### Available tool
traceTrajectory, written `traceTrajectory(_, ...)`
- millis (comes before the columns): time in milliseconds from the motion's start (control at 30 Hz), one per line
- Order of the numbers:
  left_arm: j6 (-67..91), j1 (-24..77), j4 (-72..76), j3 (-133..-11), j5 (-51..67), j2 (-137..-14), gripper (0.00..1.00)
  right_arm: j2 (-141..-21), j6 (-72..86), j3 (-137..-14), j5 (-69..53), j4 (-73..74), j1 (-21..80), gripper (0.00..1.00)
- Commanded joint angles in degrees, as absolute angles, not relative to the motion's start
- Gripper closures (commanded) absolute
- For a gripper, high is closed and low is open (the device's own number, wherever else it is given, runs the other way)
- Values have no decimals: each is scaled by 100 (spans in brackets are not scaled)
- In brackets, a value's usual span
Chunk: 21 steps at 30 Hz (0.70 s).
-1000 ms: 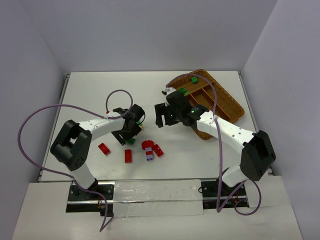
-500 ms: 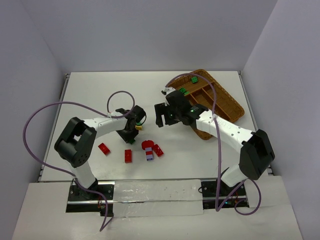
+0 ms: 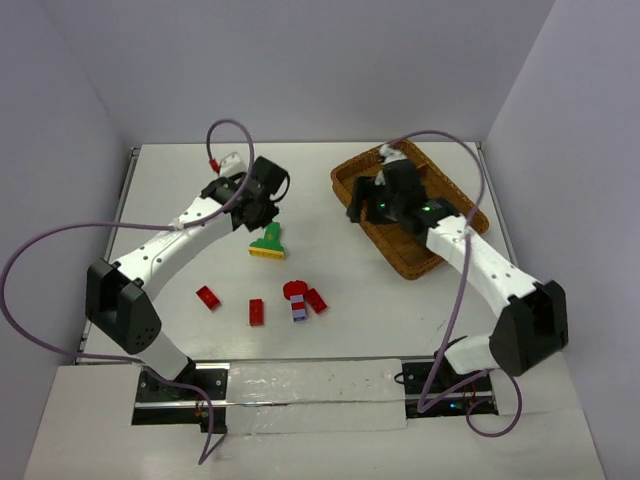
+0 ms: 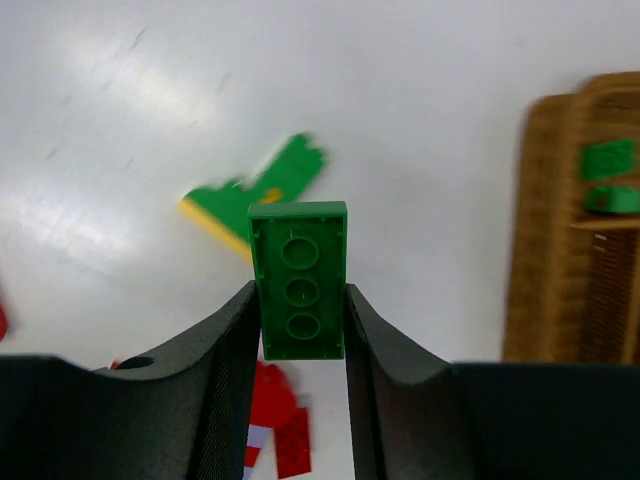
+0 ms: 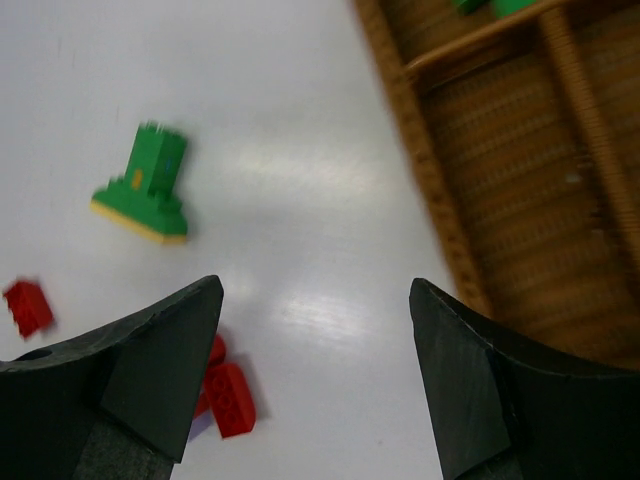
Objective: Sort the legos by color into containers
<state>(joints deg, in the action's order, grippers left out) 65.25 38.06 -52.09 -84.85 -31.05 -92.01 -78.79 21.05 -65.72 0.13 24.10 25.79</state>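
My left gripper [image 4: 298, 305] is shut on a green lego [image 4: 298, 278], held by its long sides above the table; in the top view that gripper [image 3: 262, 205] hangs at the back left. Below it a green lego on a yellow base [image 3: 268, 243] [image 4: 255, 195] lies on the table. Red legos [image 3: 256, 311] [image 3: 208, 297] and a red and lilac-white cluster [image 3: 300, 298] lie nearer the front. The wicker tray [image 3: 352, 167] sits at the back right, with two green legos [image 4: 608, 158] in one compartment. My right gripper [image 3: 368, 205] [image 5: 315, 300] is open and holds nothing, by the tray's left rim [image 5: 420, 150].
Purple cables loop from both arms over the left and back of the table. Grey walls close in the table on three sides. A red lego [image 5: 230, 397] lies to the front left of my right gripper.
My left gripper shut on the green lego, lifted it off the table in front of the green and yellow piece and swung toward the back. My right arm moved right and back to the tray.
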Motion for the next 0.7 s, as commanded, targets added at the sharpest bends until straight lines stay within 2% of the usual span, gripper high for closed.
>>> traceTrajectory(0, 5064, 3797, -4573, -9986, -2823, -9987, 79, -7061, 2250, -6474, 183, 2148, 1991, 17)
traceTrajectory(167, 4268, 3797, -4222, -11739, -1715, -11337, 80, -6569, 2433, -6173, 324, 2102, 1531, 17)
traceTrajectory(267, 3996, 3788, -3878, -12387, -985, -11922, 80, -6393, 2520, -5998, 445, 2057, 1495, 17)
traceTrajectory(467, 3892, 3716, -2896, -12904, 155, -12761, 80, -6330, 2575, -5862, 494, 2085, 1448, 17)
traceTrajectory(667, 4096, 3618, -1636, -12885, 645, -13291, 79, -6434, 2593, -5903, 455, 2159, 1424, 17)
